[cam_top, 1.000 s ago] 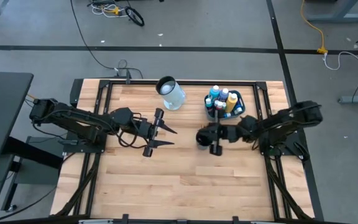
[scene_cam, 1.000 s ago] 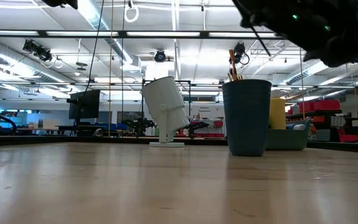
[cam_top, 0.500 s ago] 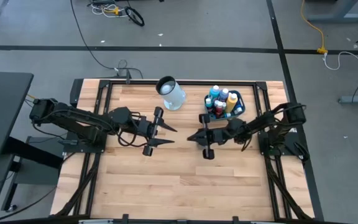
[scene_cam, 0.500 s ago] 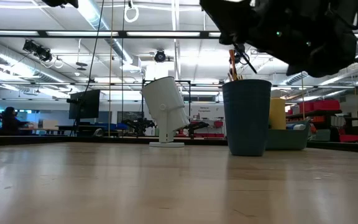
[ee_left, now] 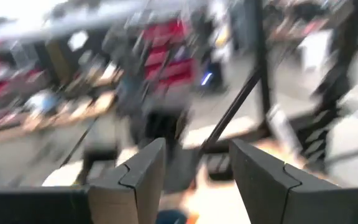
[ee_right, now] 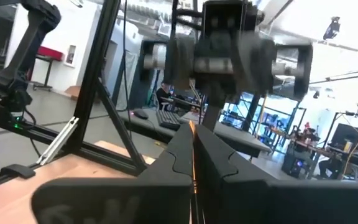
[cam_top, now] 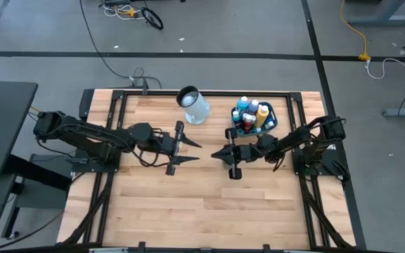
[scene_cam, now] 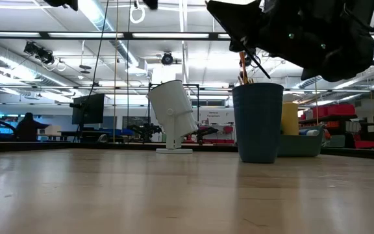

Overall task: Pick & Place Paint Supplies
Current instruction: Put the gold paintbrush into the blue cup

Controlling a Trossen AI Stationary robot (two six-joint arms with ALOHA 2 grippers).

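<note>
Right wrist view catching a thin wood-coloured paintbrush point(ee_right: 193, 163) pinched in the right pincer point(ee_right: 193, 132), fingers pressed together on it. Hovering just off the tub point(cam_top: 274, 121), on its side toward the tabletop point(cam_top: 188, 204) middle, above the wood. Paint bottles point(cam_top: 253, 112) standing inside the tub.

Facing it, farther from the tub: left pincer point(cam_top: 198, 152), fingers spread apart, empty. Probably passing the brush across; doing it well means keeping the handle level, centring it between the spread fingers, and closing before letting go.

High view giving both arms' spacing but hiding the brush. Low view alone revealing more brushes standing in the cup point(scene_cam: 258, 120) beside the tub.
</note>
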